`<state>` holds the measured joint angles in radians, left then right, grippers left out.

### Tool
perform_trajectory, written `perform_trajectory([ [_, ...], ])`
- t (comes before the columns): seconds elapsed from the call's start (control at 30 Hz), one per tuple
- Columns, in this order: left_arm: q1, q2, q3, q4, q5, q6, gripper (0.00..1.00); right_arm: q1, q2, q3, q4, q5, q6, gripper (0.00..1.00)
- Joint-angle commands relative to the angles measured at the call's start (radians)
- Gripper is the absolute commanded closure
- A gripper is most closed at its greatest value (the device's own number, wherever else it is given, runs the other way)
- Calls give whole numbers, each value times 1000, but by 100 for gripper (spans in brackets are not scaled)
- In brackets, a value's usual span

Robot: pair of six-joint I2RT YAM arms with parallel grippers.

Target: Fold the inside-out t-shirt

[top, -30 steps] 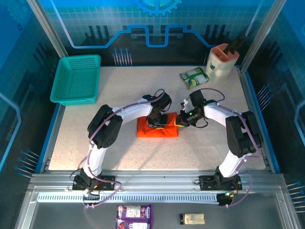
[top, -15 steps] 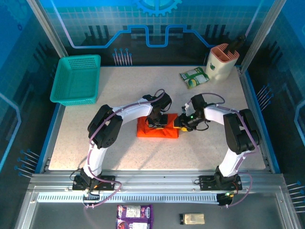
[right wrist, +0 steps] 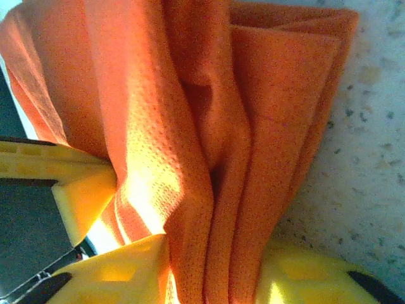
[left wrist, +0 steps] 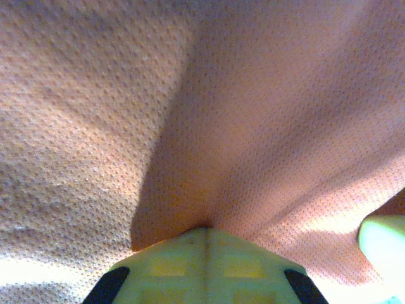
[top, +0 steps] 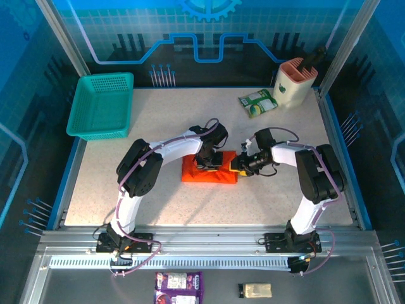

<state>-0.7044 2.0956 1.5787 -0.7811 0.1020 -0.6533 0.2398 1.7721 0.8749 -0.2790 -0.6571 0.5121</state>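
The inside-out t-shirt (top: 204,175) lies as a small bright orange folded bundle in the middle of the table. My left gripper (top: 209,161) rests on top of the bundle. In the left wrist view its fingers (left wrist: 204,230) are shut tip to tip and pressed into the cloth (left wrist: 190,95), which creases toward them. My right gripper (top: 236,164) is at the bundle's right edge. In the right wrist view several stacked folds of the t-shirt (right wrist: 209,126) fill the gap between its yellow fingers (right wrist: 212,253), which are still closing on them.
A teal mesh basket (top: 101,104) stands at the back left. At the back right lie a green packet (top: 257,102) and a pink-and-white holder (top: 295,79). Speckled table (top: 278,196) surrounds the bundle. Two packets (top: 179,285) lie below the front rail.
My right gripper has pushed a little left and down onto the bundle's right edge, taking the folds between its fingers. The left arm and the bundle have stayed put.
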Motion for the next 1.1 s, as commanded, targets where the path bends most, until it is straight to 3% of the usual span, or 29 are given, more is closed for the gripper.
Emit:
perform_trajectory([
  [0.0, 3, 4, -9, -24, -14, -9, 99, -22, 8, -12, 23, -34, 11, 67],
  [0.23, 14, -97, -23, -6, -43, -9, 93, -37, 13, -1, -51, 3, -41, 95],
  [0.33, 36, -150, -35, -17, -56, -5, 90, -45, 9, 50, -131, 39, -88, 100],
  [0.57, 130, -164, -68, -61, -116, 30, 90, -46, -16, 213, -432, 182, -238, 100],
  [0.87, 174, 28, 18, -67, -141, 62, 94, -46, -11, 293, -544, 259, -285, 100],
  [1.07, 188, -13, -20, -43, -144, 63, 94, -49, -13, 405, -685, 427, -340, 100],
])
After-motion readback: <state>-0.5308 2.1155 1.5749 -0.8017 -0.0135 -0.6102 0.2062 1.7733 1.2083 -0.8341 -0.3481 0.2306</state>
